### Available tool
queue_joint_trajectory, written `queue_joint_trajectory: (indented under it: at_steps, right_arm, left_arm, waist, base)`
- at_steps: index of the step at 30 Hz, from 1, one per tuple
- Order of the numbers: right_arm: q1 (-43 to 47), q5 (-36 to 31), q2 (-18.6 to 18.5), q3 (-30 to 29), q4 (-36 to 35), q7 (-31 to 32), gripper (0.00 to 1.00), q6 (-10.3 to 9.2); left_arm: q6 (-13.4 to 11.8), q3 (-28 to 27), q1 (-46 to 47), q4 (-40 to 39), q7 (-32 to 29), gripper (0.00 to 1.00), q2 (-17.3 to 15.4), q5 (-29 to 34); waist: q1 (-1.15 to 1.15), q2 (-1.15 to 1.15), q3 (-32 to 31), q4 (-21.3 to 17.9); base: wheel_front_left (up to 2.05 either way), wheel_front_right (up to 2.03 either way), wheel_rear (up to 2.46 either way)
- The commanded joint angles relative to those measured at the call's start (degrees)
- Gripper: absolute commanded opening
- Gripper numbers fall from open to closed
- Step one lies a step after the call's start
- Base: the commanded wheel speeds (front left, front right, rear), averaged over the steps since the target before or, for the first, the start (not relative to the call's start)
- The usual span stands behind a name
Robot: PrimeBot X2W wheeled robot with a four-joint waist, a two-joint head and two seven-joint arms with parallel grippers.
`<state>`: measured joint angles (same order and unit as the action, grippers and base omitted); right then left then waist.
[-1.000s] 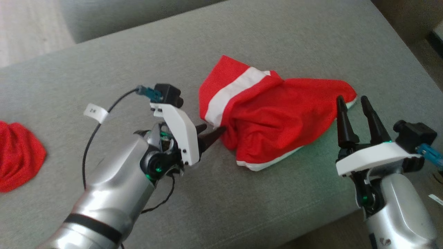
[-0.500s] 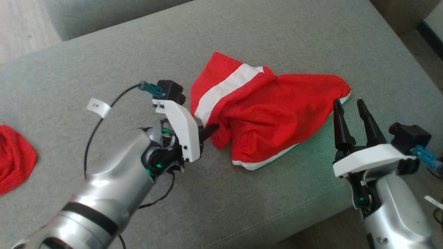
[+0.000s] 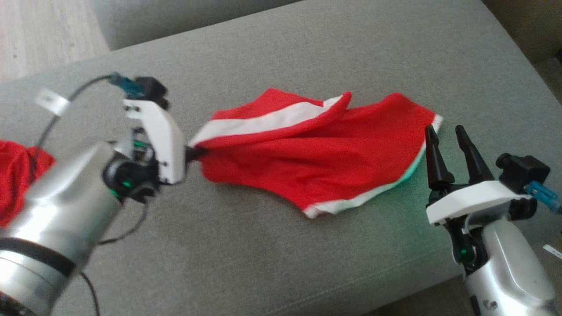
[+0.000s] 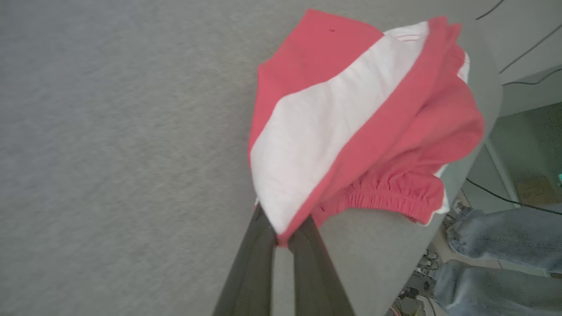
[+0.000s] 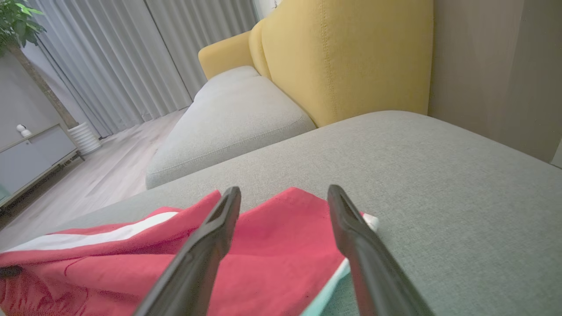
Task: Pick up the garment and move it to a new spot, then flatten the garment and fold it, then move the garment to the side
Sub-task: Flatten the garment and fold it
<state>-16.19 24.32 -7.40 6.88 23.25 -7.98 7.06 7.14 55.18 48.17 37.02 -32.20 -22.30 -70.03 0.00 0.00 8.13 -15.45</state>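
Black-fingered right end effector (image 3: 444, 129) sits closest to the robot. Its two fingers are spread well apart with nothing between them, and it hovers just beside the right hem of the garment without touching it.

Over on the other side, the left end effector (image 3: 193, 152) is pinched tight on one corner of the crumpled red mesh shorts with the white side band and white hem trim (image 3: 316, 162). The wrist view shows the white band's tip and a bit of red edge clamped right at the fingertips.

The shorts lie stretched along the middle of the grey woven sofa cushion (image 3: 263, 263), taut at the left corner. One flap is folded over on top and the elastic waistband is bunched, so they're definitely not flat.

My read: this is the tail end of moving the shorts to a new spot, sliding into the flatten step. Next move probably calls for the left fingers to open and let go of the shorts, while the right fingers stay open beside the hem.

Further left there's a second bunched red cloth (image 3: 17, 175) at the cushion's edge. Further back are a mustard-yellow upholstered backrest (image 5: 342, 57) and pale grey curtains (image 5: 109, 61).
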Motion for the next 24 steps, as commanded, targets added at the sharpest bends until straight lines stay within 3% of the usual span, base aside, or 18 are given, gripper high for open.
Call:
queue_joint_trajectory:
  at_steps: [1, 11, 12, 13, 20, 24]
  right_arm:
    - [-1.49, 0.56, -0.51, 1.32, -2.11, 0.18, 1.0, 0.43]
    - [-2.05, 1.3, -1.08, 1.74, -2.45, 0.87, 1.0, 0.43]
    - [-2.03, 1.28, -1.2, 1.66, -2.36, 0.9, 1.0, 0.43]
    - [-2.0, 1.23, -1.29, 1.66, -2.3, 0.93, 1.0, 0.43]
    - [-1.22, 1.04, -1.32, 2.46, -2.35, 1.26, 1.0, 0.43]
    - [0.43, 0.38, -1.64, 1.92, -3.08, 1.2, 1.0, 0.43]
  left_arm:
    - [0.34, -2.01, 5.17, 0.08, 0.01, 0.0, -3.22, 1.05]
    - [-2.11, -2.1, 9.57, 10.65, 3.98, 0.02, -6.99, 5.7]
    - [-2.26, -2.43, 9.94, 11.45, 5.41, 0.56, -6.92, 5.95]
    - [-2.28, -2.59, 10.24, 12.22, 6.82, 1.0, -6.81, 6.32]
    - [-2.01, -2.49, 9.97, 16.51, 16.02, 1.0, -4.28, 8.47]
    - [-2.4, -1.67, 8.81, 14.62, 26.78, 1.0, -2.87, 11.94]
  waist:
    - [0.0, 0.0, 0.49, -0.11]
    - [0.0, 0.0, 2.91, -0.81]
    - [0.0, 0.0, 2.83, -0.58]
    - [0.0, 0.0, 2.67, -0.31]
    - [0.0, 0.0, -0.33, 3.11]
    - [0.0, 0.0, -2.92, 6.12]
  base:
    - [0.0, 0.0, 0.0]
    - [0.0, 0.0, 0.0]
    - [0.0, 0.0, 0.0]
    - [0.0, 0.0, 0.0]
    - [0.0, 0.0, 0.0]
    - [0.0, 0.0, 0.0]
